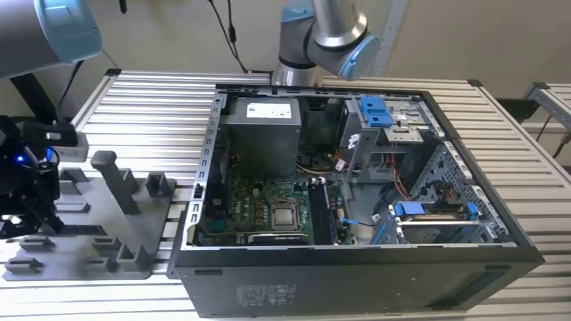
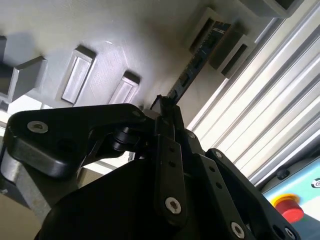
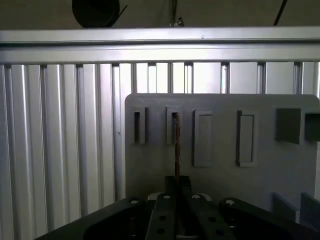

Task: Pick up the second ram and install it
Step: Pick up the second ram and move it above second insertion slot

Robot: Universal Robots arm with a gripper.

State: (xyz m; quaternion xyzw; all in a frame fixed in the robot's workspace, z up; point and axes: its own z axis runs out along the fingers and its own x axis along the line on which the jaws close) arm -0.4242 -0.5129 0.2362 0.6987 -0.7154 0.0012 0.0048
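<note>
The second ram (image 3: pixel 176 145) is a thin dark strip seen edge-on in the first wrist view. Its far end is just above a slot of the grey tray (image 3: pixel 220 180). In the second wrist view the ram (image 2: pixel 197 55) runs from above a tray slot block down into my gripper (image 2: pixel 165 107). The black fingers (image 2: pixel 170 150) are pressed together on the strip's near end. In the exterior view my gripper (image 1: pixel 23 214) hangs low over the tray (image 1: pixel 134 227) at that view's left. It is well apart from the open computer case (image 1: pixel 357 180).
Upright grey blocks (image 1: pixel 111 180) stand on the tray. Inside the case lie the green motherboard (image 1: pixel 267 207), a power supply (image 1: pixel 263 134) and blue drive clips (image 1: pixel 375 110). A ribbed metal table (image 1: pixel 152 114) carries everything. A red button (image 2: pixel 290 205) sits beyond the table edge.
</note>
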